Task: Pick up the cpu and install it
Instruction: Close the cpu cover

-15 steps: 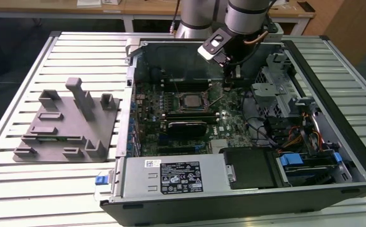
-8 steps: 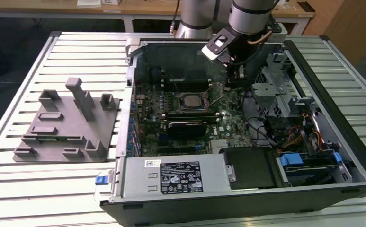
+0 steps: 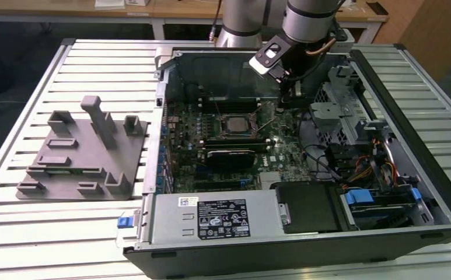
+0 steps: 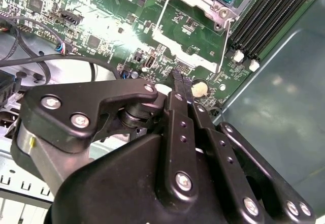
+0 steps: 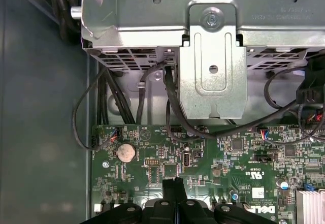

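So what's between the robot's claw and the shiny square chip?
In the exterior view, green motherboard lies between the gripper and the cpu. The second wrist view adds the socket's metal frame and thin wire lever there.

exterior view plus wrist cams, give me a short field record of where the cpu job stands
gripper: shut, nothing between the fingers, tips close to the motherboard near the coin cell
cpu: in its socket, apart from the gripper
fixture plate: outside the case, on the exterior view's left
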Controlling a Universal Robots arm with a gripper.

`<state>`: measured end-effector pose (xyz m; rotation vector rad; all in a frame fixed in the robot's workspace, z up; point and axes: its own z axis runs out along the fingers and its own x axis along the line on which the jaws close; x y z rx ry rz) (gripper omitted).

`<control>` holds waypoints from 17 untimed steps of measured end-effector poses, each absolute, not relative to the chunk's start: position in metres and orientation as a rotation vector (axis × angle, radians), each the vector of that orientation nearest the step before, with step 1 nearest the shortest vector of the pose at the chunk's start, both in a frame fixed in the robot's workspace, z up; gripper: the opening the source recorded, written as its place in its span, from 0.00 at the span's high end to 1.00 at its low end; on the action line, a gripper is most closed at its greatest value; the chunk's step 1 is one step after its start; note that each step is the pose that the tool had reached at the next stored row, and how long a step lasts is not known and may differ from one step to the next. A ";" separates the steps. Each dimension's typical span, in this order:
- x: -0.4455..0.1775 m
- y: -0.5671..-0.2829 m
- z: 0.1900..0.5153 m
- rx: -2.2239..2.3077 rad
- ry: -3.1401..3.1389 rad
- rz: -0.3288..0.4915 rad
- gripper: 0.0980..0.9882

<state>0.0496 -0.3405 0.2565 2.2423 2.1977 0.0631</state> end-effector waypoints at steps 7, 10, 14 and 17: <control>0.050 -0.340 0.255 2.242 2.198 0.063 0.99; 0.051 -0.340 0.254 2.242 2.198 0.063 0.99; 0.051 -0.340 0.250 2.242 2.198 0.063 0.99; 0.051 -0.340 0.248 2.242 2.198 0.063 0.99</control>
